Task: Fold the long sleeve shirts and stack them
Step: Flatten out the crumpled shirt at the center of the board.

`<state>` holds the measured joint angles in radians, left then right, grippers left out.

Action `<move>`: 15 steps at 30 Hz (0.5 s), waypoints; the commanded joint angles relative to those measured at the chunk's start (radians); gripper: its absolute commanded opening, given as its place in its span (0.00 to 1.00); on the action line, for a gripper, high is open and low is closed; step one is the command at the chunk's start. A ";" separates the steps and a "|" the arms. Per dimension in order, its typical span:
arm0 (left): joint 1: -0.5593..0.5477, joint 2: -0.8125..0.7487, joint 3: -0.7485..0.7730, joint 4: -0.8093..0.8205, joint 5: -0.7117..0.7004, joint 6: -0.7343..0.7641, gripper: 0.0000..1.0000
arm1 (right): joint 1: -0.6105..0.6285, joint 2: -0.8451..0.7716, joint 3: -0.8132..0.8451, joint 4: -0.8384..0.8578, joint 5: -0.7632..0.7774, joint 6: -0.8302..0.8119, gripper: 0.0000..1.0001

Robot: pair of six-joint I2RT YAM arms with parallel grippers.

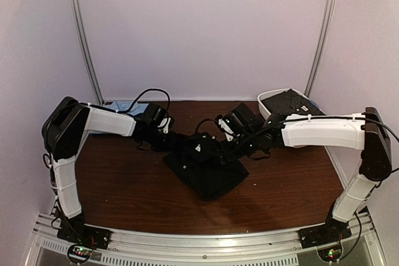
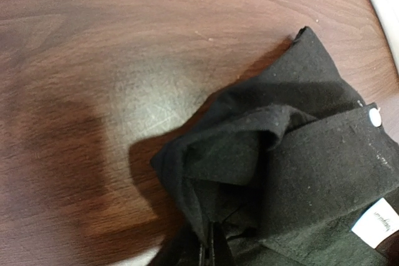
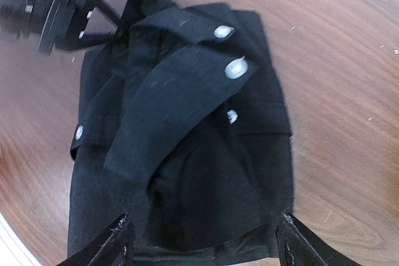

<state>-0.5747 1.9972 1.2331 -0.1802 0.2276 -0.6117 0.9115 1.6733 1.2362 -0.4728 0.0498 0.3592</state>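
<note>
Right pincer (image 3: 202, 244), fingers spread wide and gripping nothing, over the folded black shirt (image 3: 187, 154); left pincer (image 2: 209, 250) clamped on its corner.
Shirt lies as a compact bundle mid-counter (image 1: 124, 185), between the two arms, buttoned flap (image 3: 181, 104) uppermost. Right fingers stand either side of its near edge, likely so the cloth settles flat. Left pincer pinches a bunched fold, apparently to tuck or square that corner. White tub (image 1: 269, 99), back right, holds dark garments (image 1: 288, 101), presumably awaiting folding.

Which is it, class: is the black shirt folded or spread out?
Folded: the black shirt lies as a compact bundle, cuff and layers overlapping.
</note>
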 commanded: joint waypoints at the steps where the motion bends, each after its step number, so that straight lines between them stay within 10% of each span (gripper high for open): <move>1: 0.006 -0.042 0.032 0.033 0.003 0.008 0.00 | 0.045 -0.003 -0.029 0.008 -0.038 0.030 0.80; 9: 0.006 -0.138 0.012 -0.002 -0.024 0.016 0.00 | 0.051 0.027 -0.026 0.001 0.082 0.103 0.72; 15: 0.006 -0.267 -0.034 -0.045 -0.072 0.025 0.00 | 0.009 0.055 0.009 0.023 0.077 0.127 0.27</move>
<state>-0.5751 1.8305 1.2236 -0.2115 0.2016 -0.6067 0.9447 1.6997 1.2049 -0.4675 0.0868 0.4637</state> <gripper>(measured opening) 0.020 0.393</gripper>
